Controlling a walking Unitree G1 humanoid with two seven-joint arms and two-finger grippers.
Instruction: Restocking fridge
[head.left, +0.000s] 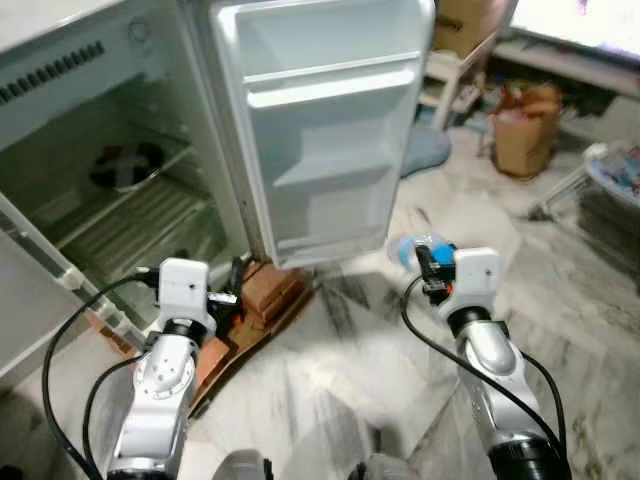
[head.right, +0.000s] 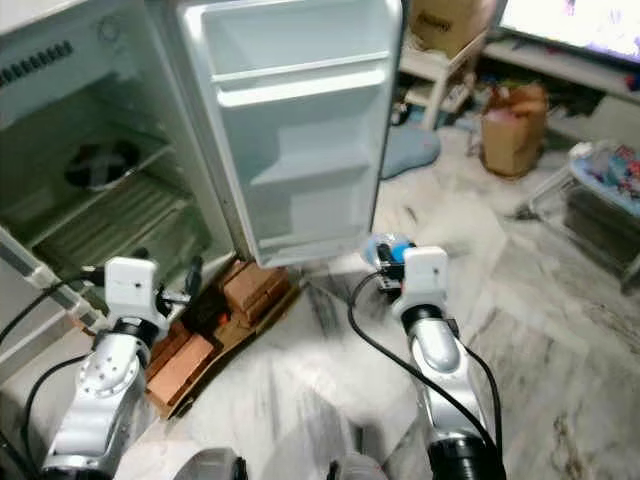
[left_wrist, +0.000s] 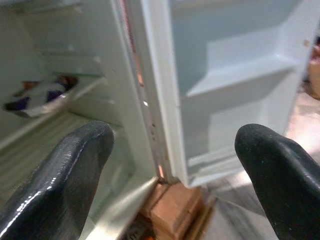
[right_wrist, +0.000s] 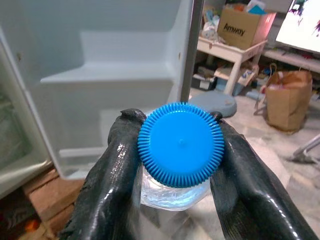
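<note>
Your right gripper (right_wrist: 180, 150) is squeezing a bottle (right_wrist: 172, 192) by its blue cap (right_wrist: 181, 144), with the fridge door shelf (right_wrist: 107, 75) just ahead. You are holding your left gripper (left_wrist: 175, 175) wide open with nothing in it. Keep squeezing tight and lift the bottle over the shelf lip.

Blue-capped clear bottle (right_wrist: 180, 150) gripped sideways, fridge (head.left: 150, 150) door open
</note>
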